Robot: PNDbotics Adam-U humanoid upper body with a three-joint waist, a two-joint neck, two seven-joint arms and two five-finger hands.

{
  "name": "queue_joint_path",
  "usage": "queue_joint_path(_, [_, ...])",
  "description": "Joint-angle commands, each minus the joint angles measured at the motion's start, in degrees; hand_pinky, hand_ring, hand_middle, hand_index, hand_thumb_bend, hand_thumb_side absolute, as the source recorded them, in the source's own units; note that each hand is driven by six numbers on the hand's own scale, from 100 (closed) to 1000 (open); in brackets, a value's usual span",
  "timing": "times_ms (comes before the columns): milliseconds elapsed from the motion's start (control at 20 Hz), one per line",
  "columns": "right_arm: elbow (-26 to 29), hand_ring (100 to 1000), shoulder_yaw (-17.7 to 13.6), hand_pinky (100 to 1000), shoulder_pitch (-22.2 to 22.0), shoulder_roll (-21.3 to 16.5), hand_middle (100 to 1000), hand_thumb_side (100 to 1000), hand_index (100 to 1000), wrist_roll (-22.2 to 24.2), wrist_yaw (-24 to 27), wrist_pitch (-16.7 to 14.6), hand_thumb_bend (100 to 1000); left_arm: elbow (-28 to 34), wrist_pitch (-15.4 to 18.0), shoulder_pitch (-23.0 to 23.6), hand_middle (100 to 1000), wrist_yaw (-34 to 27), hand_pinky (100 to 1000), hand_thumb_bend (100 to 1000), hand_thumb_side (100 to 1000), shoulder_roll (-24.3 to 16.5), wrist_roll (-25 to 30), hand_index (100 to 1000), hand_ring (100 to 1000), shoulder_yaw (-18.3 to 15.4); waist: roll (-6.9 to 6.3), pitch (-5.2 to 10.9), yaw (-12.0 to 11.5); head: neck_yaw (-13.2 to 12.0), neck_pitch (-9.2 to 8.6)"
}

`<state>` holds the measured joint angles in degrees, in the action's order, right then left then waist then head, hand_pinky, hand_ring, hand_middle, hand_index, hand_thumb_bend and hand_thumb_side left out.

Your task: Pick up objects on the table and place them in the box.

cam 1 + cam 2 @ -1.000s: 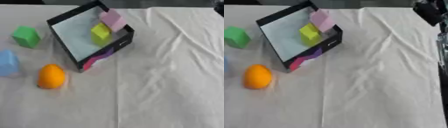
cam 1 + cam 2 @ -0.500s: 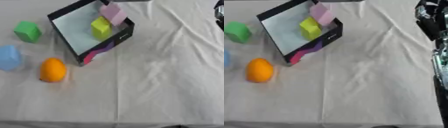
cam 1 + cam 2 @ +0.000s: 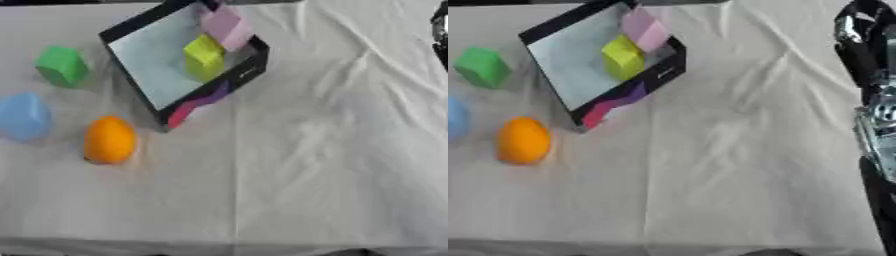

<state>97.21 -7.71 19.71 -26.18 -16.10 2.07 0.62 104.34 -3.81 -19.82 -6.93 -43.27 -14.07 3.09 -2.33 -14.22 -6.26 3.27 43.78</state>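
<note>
A black box (image 3: pixel 215 94) with a pale inside lies askew at the upper left. A yellow block (image 3: pixel 204 56) and a pink block (image 3: pixel 227 27) rest in it against its right wall. On the cloth to its left are a green cube (image 3: pixel 61 66), a pale blue block (image 3: pixel 24 116) and an orange fruit (image 3: pixel 109 140). My right arm, black and silver, runs along the right edge, with the right hand (image 3: pixel 859 35) at its top, far from all of them. Its fingers are not clear. My left hand is out of view.
A creased white cloth (image 3: pixel 332 150) covers the table. Its front edge (image 3: pixel 227 245) shows along the bottom. The orange fruit lies just off the box's near corner.
The whole picture has shifted, so the camera moved. More of my right arm now shows along the right edge. The blocks, fruit and box keep their places.
</note>
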Motion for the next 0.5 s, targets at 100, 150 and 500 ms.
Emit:
queue_joint_path(100, [0.1, 794, -0.2, 879, 0.4, -2.6, 799, 568, 844, -0.7, 3.9, -0.4, 100, -4.0, -1.0, -2.6, 873, 3.9, 905, 457, 336, -8.2, 3.8, 895, 900, 3.5, -0.70, 2.22, 0.0, -1.3, -0.26])
queue_joint_path(150, [0.1, 793, -0.2, 878, 0.4, -2.8, 797, 568, 844, -0.6, 4.8, -0.5, 100, -5.3, -0.9, -3.1, 874, 4.8, 907, 511, 317, -9.7, 4.7, 893, 903, 4.6, -0.66, 2.25, 0.0, -1.4, -0.29])
queue_joint_path(500, [-0.2, 787, 0.1, 872, 0.9, -3.2, 792, 566, 833, -0.1, 7.0, -0.5, 100, -14.9, 1.6, -5.0, 866, 11.3, 907, 712, 247, -20.2, 11.2, 884, 906, 10.4, -0.43, 2.53, 0.9, -3.9, -0.20])
